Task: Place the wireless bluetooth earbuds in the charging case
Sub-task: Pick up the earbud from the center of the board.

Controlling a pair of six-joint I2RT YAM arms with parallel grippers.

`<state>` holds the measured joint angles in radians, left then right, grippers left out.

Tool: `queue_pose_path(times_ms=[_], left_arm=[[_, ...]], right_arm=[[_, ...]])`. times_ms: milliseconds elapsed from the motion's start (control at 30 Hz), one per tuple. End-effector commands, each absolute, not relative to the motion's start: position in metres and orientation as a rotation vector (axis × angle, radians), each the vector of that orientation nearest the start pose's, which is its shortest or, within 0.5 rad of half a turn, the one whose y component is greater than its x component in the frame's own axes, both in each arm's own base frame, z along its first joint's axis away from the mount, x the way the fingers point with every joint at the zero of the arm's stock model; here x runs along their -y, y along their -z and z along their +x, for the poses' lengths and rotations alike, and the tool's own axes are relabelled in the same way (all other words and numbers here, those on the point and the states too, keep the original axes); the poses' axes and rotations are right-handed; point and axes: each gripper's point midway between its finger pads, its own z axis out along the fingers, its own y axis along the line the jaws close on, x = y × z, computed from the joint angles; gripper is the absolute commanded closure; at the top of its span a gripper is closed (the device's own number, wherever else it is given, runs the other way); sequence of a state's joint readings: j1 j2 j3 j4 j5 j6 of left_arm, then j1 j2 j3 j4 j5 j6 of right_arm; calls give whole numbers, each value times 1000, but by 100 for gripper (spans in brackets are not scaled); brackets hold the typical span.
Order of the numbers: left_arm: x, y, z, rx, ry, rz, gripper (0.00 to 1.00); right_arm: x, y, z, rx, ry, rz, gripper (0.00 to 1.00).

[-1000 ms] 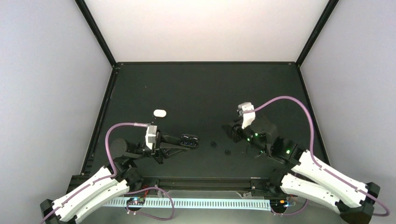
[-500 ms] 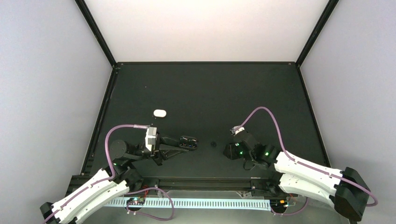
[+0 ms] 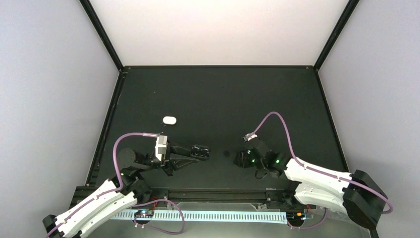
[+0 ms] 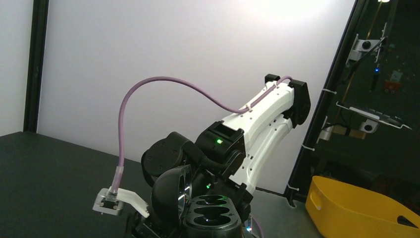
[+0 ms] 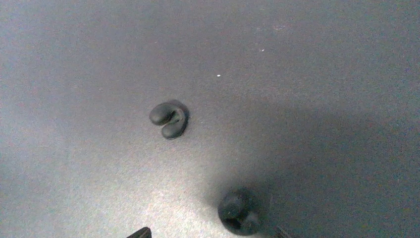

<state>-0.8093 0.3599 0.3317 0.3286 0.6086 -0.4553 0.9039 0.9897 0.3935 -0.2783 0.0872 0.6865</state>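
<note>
Right gripper (image 3: 242,159) jaws stood wide over small rounded black earbud (image 5: 240,211) near table (image 3: 218,94) near edge — second black earbud (image 5: 170,119) lay near. Left gripper (image 3: 200,151) clamped open black oval charging case (image 4: 210,213). Recommended: centre bud between jaws, close gently.

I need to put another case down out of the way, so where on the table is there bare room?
The whole far half, beyond the white case up to the back edge, is bare. Crowded: the near strip between the open black case and the right arm, where black earbuds lie.
</note>
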Motion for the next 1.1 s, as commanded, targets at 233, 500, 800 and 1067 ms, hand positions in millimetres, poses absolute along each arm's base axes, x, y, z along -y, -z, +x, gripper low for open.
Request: queue_pose_path(times_ms=[233,500,800,1067], left_arm=[[231,-324,83,-1230,1423,821,99],[231,-323,84,-1231,1420,820,98],[231,-321,85,-1235,1419,814,98],[231,-319,85,-1239,1424,809,98]], right_arm=[[-211,-48,193,-2516,-596,-233,35],[-216,-41,191,-2532,-612,-263,37],[-222,-41,179,-2571,-695,-275,39],[-226,-41,170,-2601,-742,-295,42]])
